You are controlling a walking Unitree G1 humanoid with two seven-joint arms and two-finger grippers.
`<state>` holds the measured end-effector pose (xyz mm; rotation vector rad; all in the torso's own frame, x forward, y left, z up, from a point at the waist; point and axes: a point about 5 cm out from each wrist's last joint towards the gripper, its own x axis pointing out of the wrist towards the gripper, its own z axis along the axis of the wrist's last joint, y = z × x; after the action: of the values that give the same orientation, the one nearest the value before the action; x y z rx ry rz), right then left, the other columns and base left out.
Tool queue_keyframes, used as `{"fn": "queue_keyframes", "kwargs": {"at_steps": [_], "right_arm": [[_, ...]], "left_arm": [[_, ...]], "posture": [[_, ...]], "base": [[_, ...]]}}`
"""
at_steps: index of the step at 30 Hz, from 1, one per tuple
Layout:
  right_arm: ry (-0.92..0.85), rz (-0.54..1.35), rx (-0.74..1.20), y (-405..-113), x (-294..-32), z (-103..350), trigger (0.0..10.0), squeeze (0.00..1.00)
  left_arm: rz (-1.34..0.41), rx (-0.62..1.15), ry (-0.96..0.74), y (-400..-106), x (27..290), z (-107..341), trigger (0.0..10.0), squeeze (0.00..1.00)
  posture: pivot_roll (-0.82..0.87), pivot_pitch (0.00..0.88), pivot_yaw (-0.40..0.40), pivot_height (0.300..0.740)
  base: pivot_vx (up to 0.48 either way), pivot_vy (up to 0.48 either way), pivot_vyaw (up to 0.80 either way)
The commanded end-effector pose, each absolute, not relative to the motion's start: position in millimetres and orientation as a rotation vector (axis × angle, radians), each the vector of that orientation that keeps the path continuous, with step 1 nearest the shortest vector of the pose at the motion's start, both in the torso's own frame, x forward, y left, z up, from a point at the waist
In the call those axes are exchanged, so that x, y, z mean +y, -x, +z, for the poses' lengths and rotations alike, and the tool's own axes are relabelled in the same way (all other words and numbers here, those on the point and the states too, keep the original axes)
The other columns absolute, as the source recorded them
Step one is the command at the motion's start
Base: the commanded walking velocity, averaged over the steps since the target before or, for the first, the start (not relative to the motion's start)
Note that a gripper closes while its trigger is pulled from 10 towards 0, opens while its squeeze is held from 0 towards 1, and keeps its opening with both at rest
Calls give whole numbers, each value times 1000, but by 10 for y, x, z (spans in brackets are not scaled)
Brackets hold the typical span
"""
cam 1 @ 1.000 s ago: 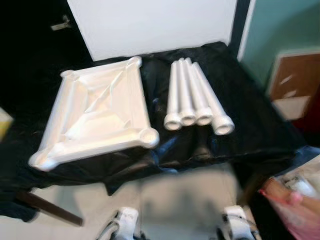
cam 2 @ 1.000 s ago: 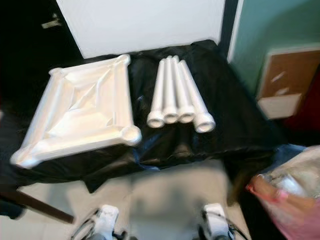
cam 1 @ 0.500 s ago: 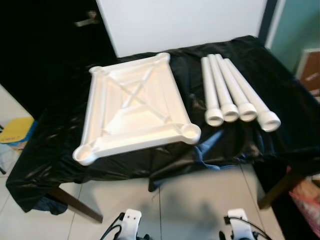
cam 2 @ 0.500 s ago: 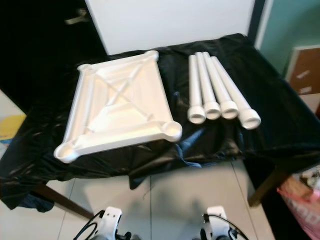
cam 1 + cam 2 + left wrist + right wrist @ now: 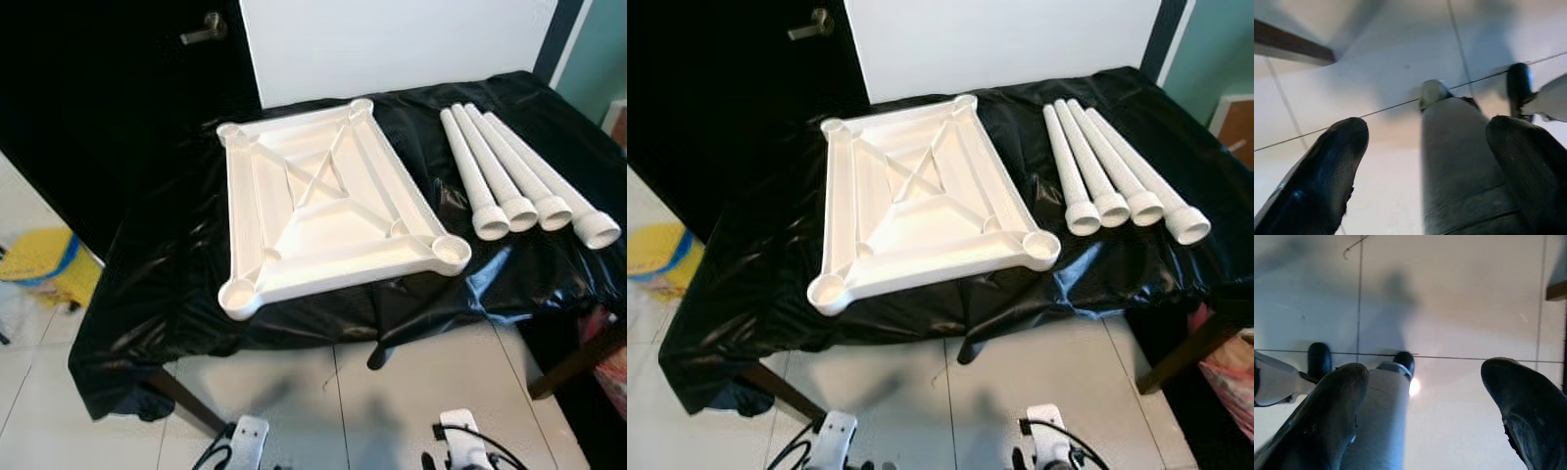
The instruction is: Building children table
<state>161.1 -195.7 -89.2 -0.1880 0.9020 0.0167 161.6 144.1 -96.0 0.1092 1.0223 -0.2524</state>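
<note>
A white plastic tabletop (image 5: 323, 211) lies upside down on a table draped in black cloth (image 5: 167, 264), its corner sockets facing up. To its right, several white tube legs (image 5: 519, 176) lie side by side on the same cloth, wide ends toward me. Both arms hang low, well short of the table. In the left wrist view my left gripper (image 5: 1425, 161) is open over the tiled floor, with my own grey leg (image 5: 1459, 166) between the fingers. My right gripper (image 5: 1435, 406) is open too, holding nothing.
Behind the table stand a black door with a handle (image 5: 204, 29) and a white panel (image 5: 392, 44). A yellow object (image 5: 39, 264) sits on the floor at left. A wooden table leg (image 5: 578, 362) and a pink bag (image 5: 615, 377) are at right.
The whole picture has shifted right and sharpened, so the camera has turned left. The tabletop and legs lie as before on the cloth.
</note>
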Motion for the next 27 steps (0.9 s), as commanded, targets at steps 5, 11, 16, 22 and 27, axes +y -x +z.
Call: {"fn": "queue_keyframes", "kwargs": {"at_steps": [5,11,16,22,27], "right_arm": [[184,22,937,-1535,-1953,-929,10000,0],[192,31,943,-1530,-1944,-933,10000,0],[195,35,943,-1533,-1946,-932,10000,0],[199,35,946,-1529,-1960,-932,10000,0],[200,34,947,-1523,-1967,-934,10000,0]], "left_arm": [[-259,1037,-129,-1580,1458,-976,10000,0],[-275,1034,-131,-1591,1448,-970,10000,0],[-286,1033,-133,-1601,1440,-966,10000,0],[-295,1031,-133,-1616,1433,-960,10000,0],[-294,1031,-131,-1621,1431,-958,10000,0]], "posture": [[-113,0,71,740],[-112,0,69,740],[-115,0,67,740],[-119,0,66,740],[-119,0,66,740]], "base": [[0,0,0],[0,0,0],[0,0,0],[0,-245,0],[0,-480,0]]}}
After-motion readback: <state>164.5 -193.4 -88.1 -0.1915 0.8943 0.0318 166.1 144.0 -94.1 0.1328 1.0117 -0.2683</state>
